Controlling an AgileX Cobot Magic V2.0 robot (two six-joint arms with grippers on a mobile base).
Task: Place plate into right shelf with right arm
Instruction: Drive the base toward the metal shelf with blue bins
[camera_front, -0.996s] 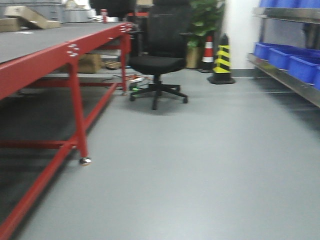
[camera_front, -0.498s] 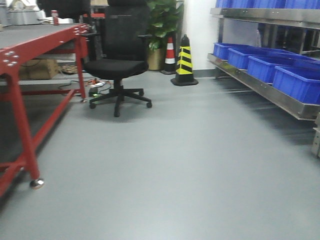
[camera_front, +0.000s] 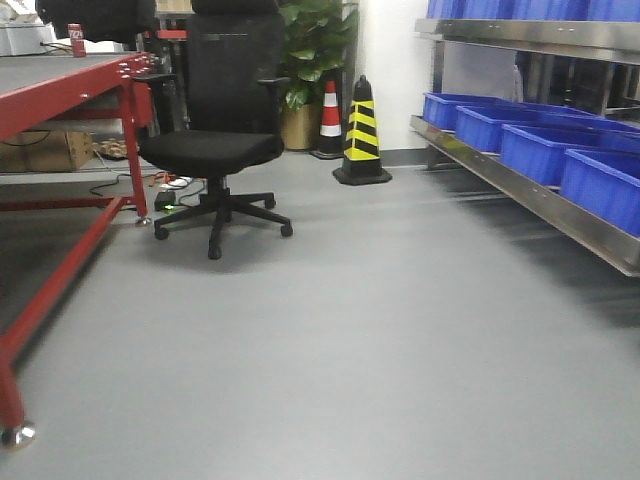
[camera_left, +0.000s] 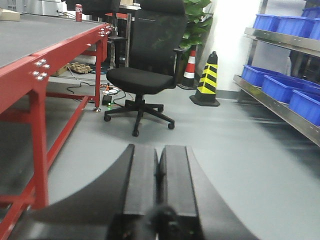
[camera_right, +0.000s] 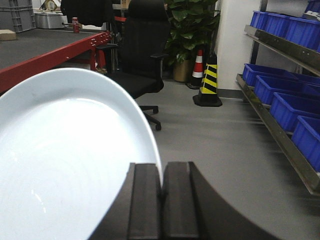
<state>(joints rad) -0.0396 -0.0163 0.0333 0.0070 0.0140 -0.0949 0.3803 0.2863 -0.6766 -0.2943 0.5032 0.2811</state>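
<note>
In the right wrist view my right gripper (camera_right: 161, 170) is shut on the rim of the white plate (camera_right: 65, 160), which stands on edge and fills the left half of that view. The right shelf (camera_front: 530, 190), stainless steel with blue bins (camera_front: 545, 150), runs along the right wall; it also shows in the right wrist view (camera_right: 280, 135) and the left wrist view (camera_left: 280, 107). My left gripper (camera_left: 159, 155) is shut and empty, held above the grey floor. Neither gripper nor the plate shows in the front view.
A red-framed table (camera_front: 60, 90) stands at the left. A black office chair (camera_front: 215, 150) is in the middle distance. A black-and-yellow cone (camera_front: 361, 135) and a red-and-white cone (camera_front: 328, 115) stand by a potted plant (camera_front: 310, 60) at the back wall.
The front view has swung right: the red table slid toward the left edge, the chair and cones moved left, and more of the steel shelf with blue bins came into view.
</note>
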